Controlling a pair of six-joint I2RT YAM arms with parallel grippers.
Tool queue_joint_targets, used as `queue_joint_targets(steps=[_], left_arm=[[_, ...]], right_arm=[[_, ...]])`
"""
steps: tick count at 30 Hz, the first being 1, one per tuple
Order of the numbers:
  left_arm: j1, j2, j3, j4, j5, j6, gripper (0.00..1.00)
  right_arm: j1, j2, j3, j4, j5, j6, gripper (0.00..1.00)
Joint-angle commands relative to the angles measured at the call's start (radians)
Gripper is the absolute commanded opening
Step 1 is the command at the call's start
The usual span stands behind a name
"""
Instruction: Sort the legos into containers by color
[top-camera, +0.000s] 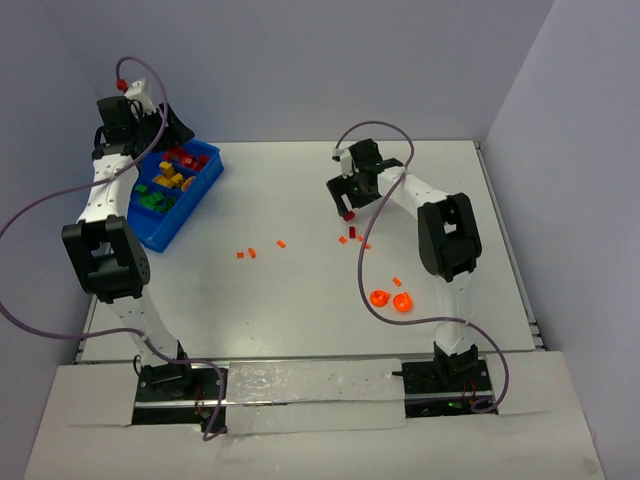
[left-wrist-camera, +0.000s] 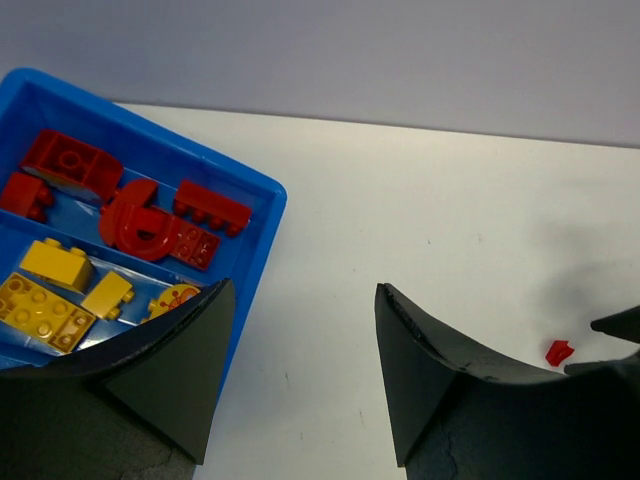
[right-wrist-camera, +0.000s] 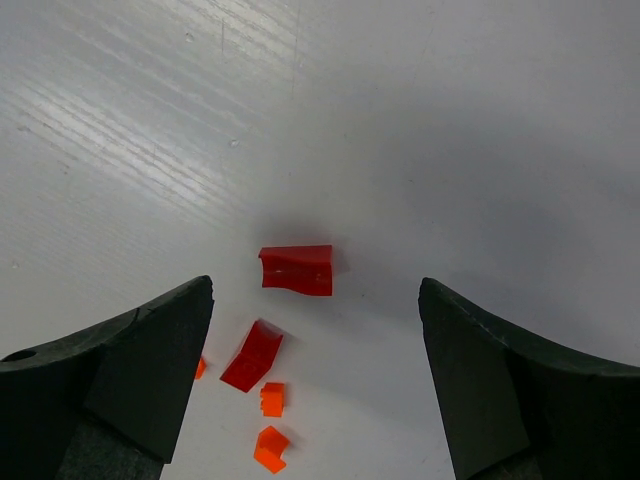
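Red brick (right-wrist-camera: 296, 270) lies under down-pointed, spread right fingers (right-wrist-camera: 140, 380); left fingers (left-wrist-camera: 170, 390), seemingly empty, spread near bin (left-wrist-camera: 262, 250).

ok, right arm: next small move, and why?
Probably lower the right gripper straight down. The red brick lies on the table, roughly centred between its open fingers and untouched, so a short descent should bracket it for closing.

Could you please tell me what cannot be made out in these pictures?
Left wrist view: the left gripper covers part of the blue bin.
Top view: the left arm hides part of the bin; the orange bits are too small.
Right wrist view: one orange bit half behind the right gripper.
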Motion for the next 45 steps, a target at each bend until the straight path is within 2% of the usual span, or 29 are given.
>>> queue_joint_targets(steps=[1,14,20,26,35,38,42,43,45], left_arm=[[0.005,-0.056,-0.014,0.008,0.063,0.011,0.67],[0.003,-0.077,-0.034,0.009,0.070,0.003,0.67],[0.003,-0.064,-0.018,0.000,0.066,-0.001,0.66],[0.003,-0.056,-0.014,0.000,0.066,-0.009,0.66],[0.003,-0.065,-0.039,0.003,0.092,-0.026,0.66],[0.003,-0.086,-0.085,0.028,0.159,-0.053,0.66],[0.005,-0.117,-0.184,0.084,0.333,-0.143,0.66],[0.004,-0.127,-0.213,0.114,0.372,-0.188,0.66],[0.001,-0.167,-0.349,0.275,0.474,-0.329,0.66]], right_arm=[[0.018,0.044,0.057,-0.032,0.010,-0.028,0.89],[0.042,0.133,0.146,-0.110,0.036,-0.040,0.74],[0.047,0.151,0.164,-0.136,0.044,-0.036,0.60],[0.047,0.144,0.145,-0.144,0.044,-0.033,0.58],[0.047,0.128,0.126,-0.146,0.046,-0.028,0.48],[0.048,0.090,0.104,-0.125,0.009,-0.025,0.42],[0.049,-0.002,0.065,-0.064,-0.051,-0.016,0.39],[0.048,-0.024,0.058,-0.052,-0.067,-0.014,0.39],[0.049,-0.089,0.035,-0.001,-0.126,0.003,0.39]])
